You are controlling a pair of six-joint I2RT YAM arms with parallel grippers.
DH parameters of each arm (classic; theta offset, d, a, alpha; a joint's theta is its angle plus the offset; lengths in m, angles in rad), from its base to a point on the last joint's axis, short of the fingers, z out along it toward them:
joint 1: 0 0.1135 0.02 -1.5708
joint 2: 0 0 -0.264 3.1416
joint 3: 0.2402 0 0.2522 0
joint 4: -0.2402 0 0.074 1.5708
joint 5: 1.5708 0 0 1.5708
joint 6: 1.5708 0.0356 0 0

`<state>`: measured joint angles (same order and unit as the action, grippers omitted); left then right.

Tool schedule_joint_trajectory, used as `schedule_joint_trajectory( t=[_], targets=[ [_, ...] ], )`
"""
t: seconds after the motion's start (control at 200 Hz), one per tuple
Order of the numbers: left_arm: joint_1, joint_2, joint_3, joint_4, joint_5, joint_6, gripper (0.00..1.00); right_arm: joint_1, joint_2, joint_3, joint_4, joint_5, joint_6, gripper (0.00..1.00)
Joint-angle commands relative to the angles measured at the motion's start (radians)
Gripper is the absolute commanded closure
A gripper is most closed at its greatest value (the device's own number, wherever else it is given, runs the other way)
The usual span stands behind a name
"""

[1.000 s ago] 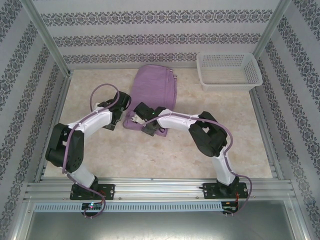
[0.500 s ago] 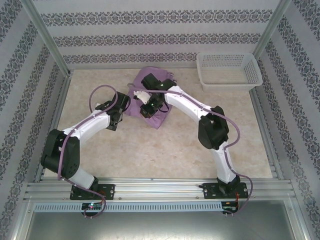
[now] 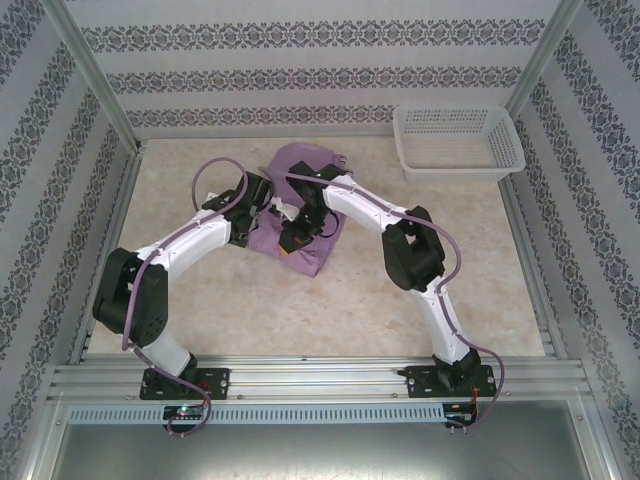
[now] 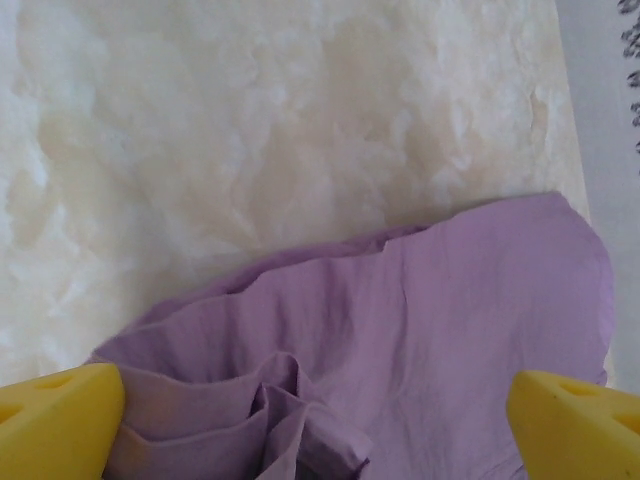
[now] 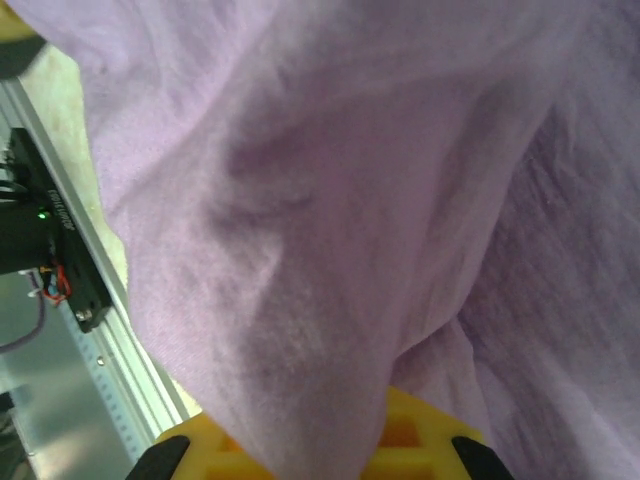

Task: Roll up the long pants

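Note:
The long pants (image 3: 312, 250) are lilac cloth, bunched in a folded heap at mid-table. My right gripper (image 3: 298, 226) reaches over the heap and is shut on a fold of them; in the right wrist view the cloth (image 5: 330, 250) drapes from the yellow jaws (image 5: 335, 445) and covers most of them. My left gripper (image 3: 262, 196) sits at the heap's left edge. Its yellow fingertips (image 4: 55, 420) stand wide apart, open, with rumpled pants cloth (image 4: 400, 320) lying on the table between them (image 4: 315, 430). Nothing is pinched there.
A white mesh basket (image 3: 458, 140) stands at the back right corner. Metal posts and patterned walls ring the marble tabletop (image 3: 200, 300). An aluminium rail (image 3: 320, 380) runs along the near edge by the arm bases.
The pants lay flat and long a second ago. My right gripper lifted their near end toward the far side, then drew it back, leaving them bunched. My left gripper moved right and farther, up to the heap.

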<state>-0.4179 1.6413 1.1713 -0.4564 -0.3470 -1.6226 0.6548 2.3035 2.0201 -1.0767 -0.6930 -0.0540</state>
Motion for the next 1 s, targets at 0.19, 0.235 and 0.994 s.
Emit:
schedule_joint_trajectory(
  t=[0.19, 0.235, 0.994],
  targets=[
    [-0.078, 0.010, -0.051, 0.004, 0.081, -0.035, 0.02, -0.063, 0.033, 0.039, -0.002, -0.106, 0.032, 1.00],
    [-0.090, 0.002, -0.066, 0.011, 0.078, -0.038, 0.02, -0.071, 0.039, 0.048, -0.002, -0.111, 0.034, 1.00],
    [-0.078, 0.242, 0.179, -0.243, -0.138, 0.010, 1.00, -0.060, -0.037, -0.078, 0.069, -0.078, 0.053, 1.00]
  ],
)
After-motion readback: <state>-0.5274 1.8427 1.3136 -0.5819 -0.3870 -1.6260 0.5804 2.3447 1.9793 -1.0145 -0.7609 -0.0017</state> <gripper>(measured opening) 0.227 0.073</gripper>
